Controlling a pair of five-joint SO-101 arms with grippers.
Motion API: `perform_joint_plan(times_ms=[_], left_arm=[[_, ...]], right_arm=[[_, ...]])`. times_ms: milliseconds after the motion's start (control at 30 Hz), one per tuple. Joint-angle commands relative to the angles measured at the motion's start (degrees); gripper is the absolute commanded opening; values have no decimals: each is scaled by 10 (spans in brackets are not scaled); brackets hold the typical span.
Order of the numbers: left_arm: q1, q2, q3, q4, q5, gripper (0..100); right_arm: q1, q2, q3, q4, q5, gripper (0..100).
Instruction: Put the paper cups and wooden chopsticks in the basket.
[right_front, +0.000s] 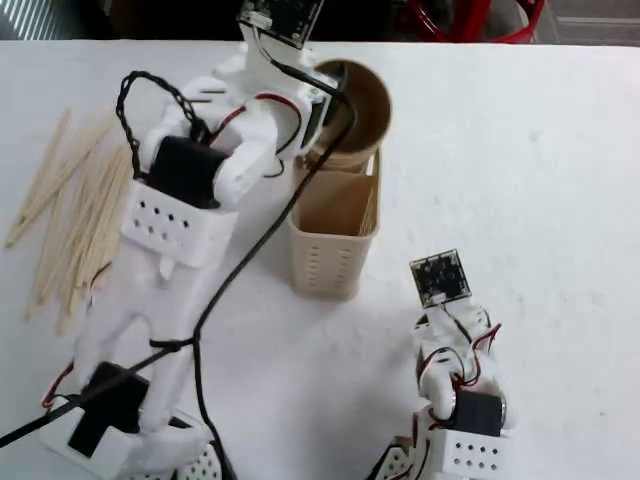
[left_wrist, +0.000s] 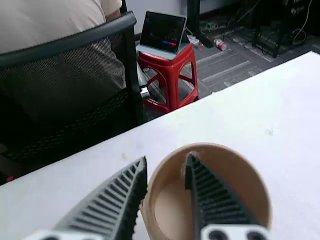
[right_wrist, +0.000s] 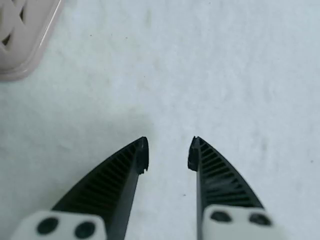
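— Left wrist view: left pincer (left_wrist: 166, 162) spread, astride the rim of the paper cup (left_wrist: 250, 185). One finger is inside the mouth, the other outside against the wall. A gap shows between the inner finger and the wall, so I judge it not clamped.

— Where does the cup sit?

— Directly under the pincer, against the far end of the basket (right_front: 330, 270). Inside that end or just beyond it, I cannot tell. Ridges below the rim hint at a stack of cups; not certain.

— What could go wrong?

— If the pincer pulls away, the inner finger could catch the rim and tip the cup off the basket. If it closes, a one-sided pinch on thin paper may crush the wall or let the cup swing askew.

— And farther out?

— Wooden chopsticks (right_front: 75, 220) are not yet in the basket. They lie scattered flat on the desk (right_front: 520, 200), well off to the pincer's left, back toward the arm's base. They look thin and hard to get under. A black cable (right_front: 240, 270) drapes across that arm, close by the basket's side, and might snag.

— The other arm?

— Right pincer (right_wrist: 167, 150) is spread and holds nothing, above bare desk, with a basket corner nearby. A chair (left_wrist: 65, 100) and a red stool (left_wrist: 167, 75) stand beyond the desk edge.
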Motion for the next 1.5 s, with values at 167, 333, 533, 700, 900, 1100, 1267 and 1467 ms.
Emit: perform_joint_plan(times_ms=[167, 333, 533, 700, 900, 1100, 1267, 1467], left_arm=[[1, 75, -62, -36, 4, 143], [-3, 27, -109, 105, 8, 142], [-7, -39, -69, 225, 3, 142], [-19, -42, 25, 236, 2, 145], [-23, -44, 85, 91, 3, 143], [-26, -51, 90, 81, 3, 143], [-21, -51, 121, 62, 3, 143], [-27, -63, 254, -35, 2, 143]], right_arm=[[0, -5, 3, -9, -5, 144], [0, -5, 3, -10, -5, 144], [0, -5, 3, -10, -5, 144], [0, -5, 3, -9, -5, 144], [3, -5, 3, -9, -5, 144], [2, -5, 3, -9, -5, 144], [0, -5, 3, -9, -5, 144], [0, -5, 3, -9, -5, 144]])
